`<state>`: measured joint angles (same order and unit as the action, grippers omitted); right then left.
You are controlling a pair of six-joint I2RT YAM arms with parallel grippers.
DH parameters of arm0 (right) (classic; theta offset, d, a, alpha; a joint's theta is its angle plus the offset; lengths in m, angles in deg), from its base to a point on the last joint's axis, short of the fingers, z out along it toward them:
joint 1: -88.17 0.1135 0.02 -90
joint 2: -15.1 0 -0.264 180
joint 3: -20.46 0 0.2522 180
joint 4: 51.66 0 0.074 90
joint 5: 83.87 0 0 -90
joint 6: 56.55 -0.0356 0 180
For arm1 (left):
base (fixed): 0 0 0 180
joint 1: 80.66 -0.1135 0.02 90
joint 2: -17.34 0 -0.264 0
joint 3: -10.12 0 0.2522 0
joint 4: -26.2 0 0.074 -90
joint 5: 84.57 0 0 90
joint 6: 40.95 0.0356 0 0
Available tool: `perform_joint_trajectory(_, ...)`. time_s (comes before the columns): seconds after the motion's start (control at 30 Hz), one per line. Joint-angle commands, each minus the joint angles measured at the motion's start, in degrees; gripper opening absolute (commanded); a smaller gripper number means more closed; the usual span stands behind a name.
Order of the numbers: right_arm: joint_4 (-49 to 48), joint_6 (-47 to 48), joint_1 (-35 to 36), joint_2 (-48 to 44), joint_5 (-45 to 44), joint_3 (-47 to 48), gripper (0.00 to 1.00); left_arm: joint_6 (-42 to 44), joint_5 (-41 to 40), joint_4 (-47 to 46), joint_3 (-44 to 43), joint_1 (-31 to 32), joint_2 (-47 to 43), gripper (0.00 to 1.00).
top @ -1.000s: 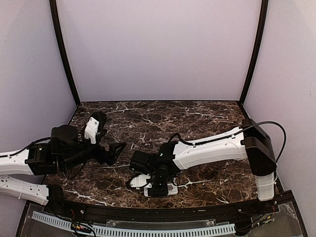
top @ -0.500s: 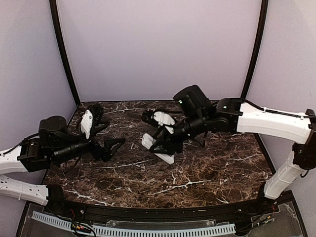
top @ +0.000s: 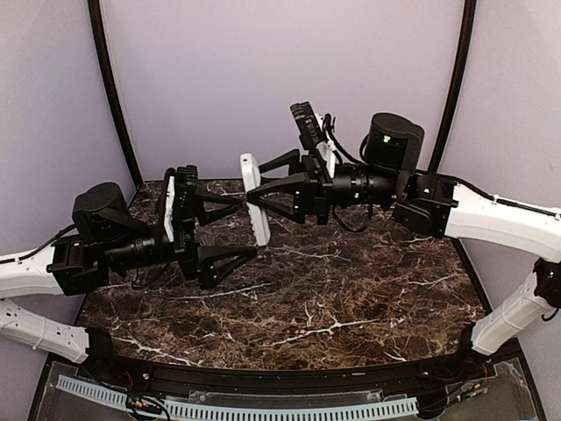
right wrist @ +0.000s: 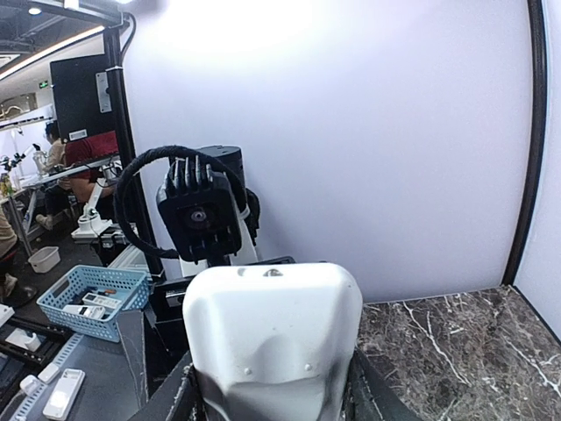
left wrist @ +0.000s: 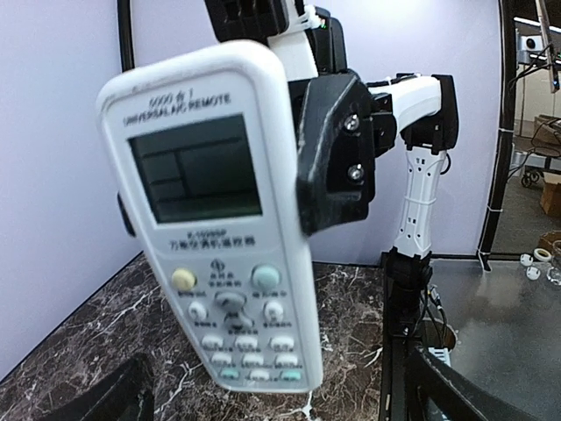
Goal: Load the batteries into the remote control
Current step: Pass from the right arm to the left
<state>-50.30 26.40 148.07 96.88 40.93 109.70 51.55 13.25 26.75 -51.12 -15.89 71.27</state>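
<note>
A: Starting at the left: saw what there?

B: Saw the left hand (top: 247,226) raised above the dark marbled surface (top: 351,289), spread wide, gripping nothing, pointing right.

A: And just past its fingertips?

B: Found the remote control (top: 259,221) there, up in the air, well clear of the surface, roughly upright and a little tilted, display end on top. Could not tell whether touching the left fingertips or just short of them.

A: Facing which way?

B: Turned front-first toward the left hand. In the left wrist view, read a greyish display window (left wrist: 195,168) up top and rows of small buttons (left wrist: 232,307) below. Showed only a plain white back in the right wrist view.

A: Held by what?

B: Clamped by the right hand (top: 263,184), closed partway across the handset's long edges. Saw one black finger (left wrist: 337,149) pressed against the edge beside the display.

A: Further right?

B: Traced the right arm (top: 491,215) back, stretched out above the surface from the right side. Also glimpsed a blue basket (right wrist: 92,294) off the rig, at the left of the right wrist view.
</note>
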Motion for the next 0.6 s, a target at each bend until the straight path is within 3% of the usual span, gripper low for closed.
perform_joint_trajectory(0.0,-5.4,-3.5,0.0,1.4,3.2,2.2,0.26,-1.4,3.9,-5.1,-3.0,-0.2,0.8,0.99)
perform_joint_trajectory(0.07,-5.1,-3.5,0.0,1.4,3.3,2.0,0.26,-1.9,2.8,-5.2,-3.2,-0.2,1.1,0.96)
perform_joint_trajectory(0.2,-5.3,-4.2,0.1,1.4,4.7,1.9,0.26,-2.2,1.4,-5.7,-2.8,-0.2,1.4,0.79)
perform_joint_trajectory(0.4,-5.6,-4.8,0.4,2.0,5.1,2.2,0.25,-4.2,1.9,-5.7,-3.7,-0.2,3.3,0.61)
perform_joint_trajectory(0.57,-5.5,-5.0,0.6,2.2,5.0,2.0,0.25,-5.1,1.7,-6.5,-3.8,-0.2,3.8,0.54)
